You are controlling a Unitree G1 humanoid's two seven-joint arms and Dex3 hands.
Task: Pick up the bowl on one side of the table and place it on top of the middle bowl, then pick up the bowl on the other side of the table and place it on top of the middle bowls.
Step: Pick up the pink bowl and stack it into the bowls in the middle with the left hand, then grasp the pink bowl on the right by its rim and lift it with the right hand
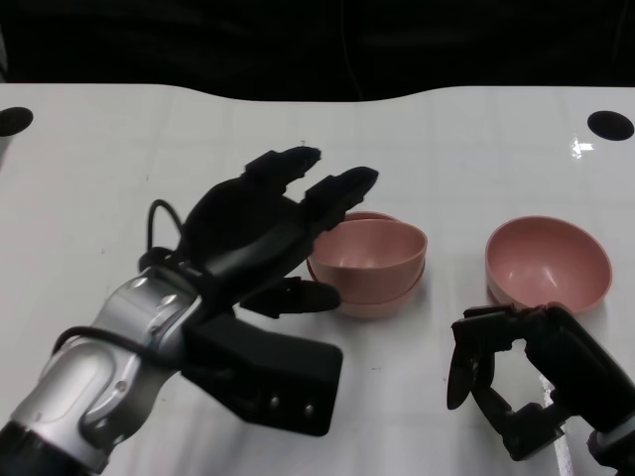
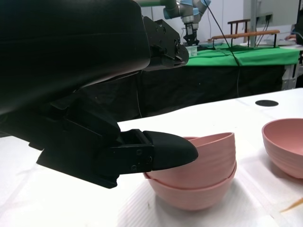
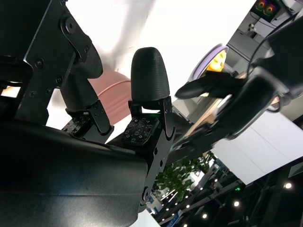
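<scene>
In the middle of the white tabletop (image 1: 119, 169) we see two pink bowls nested, the upper bowl (image 1: 369, 248) sitting a little tilted inside the lower bowl (image 1: 372, 297). The third pink bowl (image 1: 547, 263) stands alone to the right, apart from the stack, with bare tabletop between them.

The left hand (image 1: 263, 233) hovers just beside the stack on its left side; its fingers (image 1: 342, 188) are spread and hold nothing, one tip over the rim of the upper bowl. The right hand (image 1: 521, 372) is near the single bowl, in front of it; its fingers are nearly closed and empty.

The far edge of the tabletop meets a dark background, with two black round marks (image 1: 609, 125) near the corners.

We can read no writing anywhere. Only the left wrist view shows a green-covered table (image 2: 246, 54) behind.
</scene>
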